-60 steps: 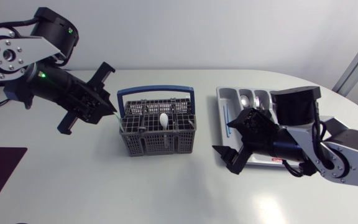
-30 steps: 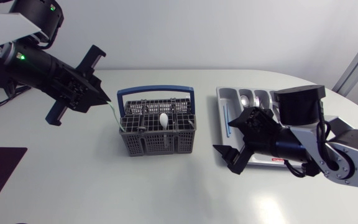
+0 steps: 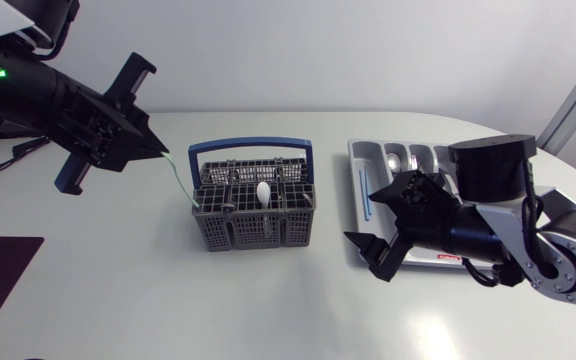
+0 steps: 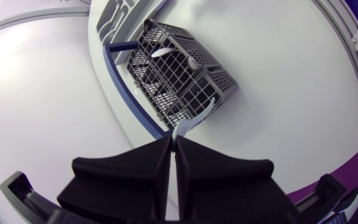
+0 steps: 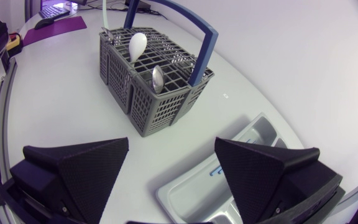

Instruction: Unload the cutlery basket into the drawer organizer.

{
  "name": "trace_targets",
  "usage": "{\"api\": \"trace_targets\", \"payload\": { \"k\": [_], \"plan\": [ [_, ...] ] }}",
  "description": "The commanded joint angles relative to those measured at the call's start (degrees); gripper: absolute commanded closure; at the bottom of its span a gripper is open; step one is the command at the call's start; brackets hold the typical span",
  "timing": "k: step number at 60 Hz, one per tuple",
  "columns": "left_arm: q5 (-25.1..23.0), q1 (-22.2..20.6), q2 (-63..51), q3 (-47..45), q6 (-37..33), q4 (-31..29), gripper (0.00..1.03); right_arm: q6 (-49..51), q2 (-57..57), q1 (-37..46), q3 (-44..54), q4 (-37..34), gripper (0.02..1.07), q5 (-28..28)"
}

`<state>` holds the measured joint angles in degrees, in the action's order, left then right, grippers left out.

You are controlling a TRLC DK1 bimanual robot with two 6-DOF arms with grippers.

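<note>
Lifted and drawn back over the last second, the left pincer (image 3: 158,150) is now held higher and farther from the cutlery basket (image 3: 253,228), and the thin green utensil (image 3: 180,180) has been pulled up with it. The right pincer (image 3: 388,222) has hardly been shifted.

The left pincer is clenched on the green utensil, whose upper end is pinched between the two fingertips. From there the utensil is stretched ahead of and below the pincer, and its lower end is seen at the rim of the basket's nearest corner compartment. Whether it is a fork or a spoon cannot be told.

The right pincer is spread wide with nothing between its fingers. It is held over the near end of the drawer organizer (image 3: 354,160), with the basket ahead of it. A white spoon (image 3: 263,192) and a metal spoon (image 5: 157,76) are stood upright in the basket. A blue utensil (image 3: 365,190) is laid in the organizer's narrow compartment, just beside the right pincer.
</note>
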<state>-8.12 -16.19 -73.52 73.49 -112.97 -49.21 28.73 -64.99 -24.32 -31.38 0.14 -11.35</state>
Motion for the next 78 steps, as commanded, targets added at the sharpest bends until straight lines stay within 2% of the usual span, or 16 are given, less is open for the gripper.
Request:
{"api": "trace_targets", "payload": {
  "k": [1, 7, 13, 21, 30, 36, 46, 49, 53, 60, 69, 78],
  "plan": [
    [-0.23, -0.34, 1.18, 2.36, -0.85, -0.8, 0.99, -0.87, 1.27, -0.65, 1.67, -1.11, 0.07, 0.02],
    [-0.58, -0.6, 1.8, 3.23, 0.82, -0.97, 0.99, -0.87, 2.33, -0.65, 1.76, -1.55, 0.07, 0.02],
    [-2.69, -1.39, 2.59, 5.78, 6.27, -1.85, 0.98, -0.87, 3.82, -0.65, 1.84, -1.9, 0.07, 0.1],
    [-3.31, -5.0, 0.3, 11.85, 24.64, -2.12, 0.98, -1.75, 8.21, -0.82, 2.2, -1.72, 0.07, 1.42],
    [-2.69, -9.65, -2.69, 13.08, 44.76, 0.26, 0.98, -2.8, 14.02, -3.02, 2.37, -1.55, 0.07, 5.2],
    [-0.76, -13.7, -5.41, 13.34, 58.39, 2.01, 0.98, -2.8, 16.92, -6.62, 2.64, -0.49, 0.07, 10.83],
    [-0.14, -16.69, -11.91, 16.86, 73.68, 1.31, 0.98, -1.66, 18.76, -14.71, 3.16, 2.67, 0.07, 20.85],
    [-1.37, -16.86, -14.55, 19.49, 78.34, -0.71, 0.98, -0.87, 18.67, -17.34, 3.16, 3.81, 0.07, 23.75],
    [-5.5, -16.77, -17.28, 21.6, 84.58, -2.38, 0.98, -0.17, 17.97, -19.28, 3.16, 6.01, 0.09, 25.59],
    [-10.25, -16.69, -19.91, 24.15, 91.08, -3.7, 0.98, 0.89, 15.51, -21.21, 3.25, 9.53, 0.12, 27.88],
    [-13.33, -17.21, -21.85, 25.56, 95.48, -5.72, 0.98, 2.56, 11.47, -23.15, 3.51, 14.36, 0.14, 29.99],
    [-13.33, -18.88, -22.11, 25.03, 97.76, -6.25, 0.98, 4.67, 7.69, -24.82, 3.51, 19.28, 0.22, 31.92]
  ]
}}
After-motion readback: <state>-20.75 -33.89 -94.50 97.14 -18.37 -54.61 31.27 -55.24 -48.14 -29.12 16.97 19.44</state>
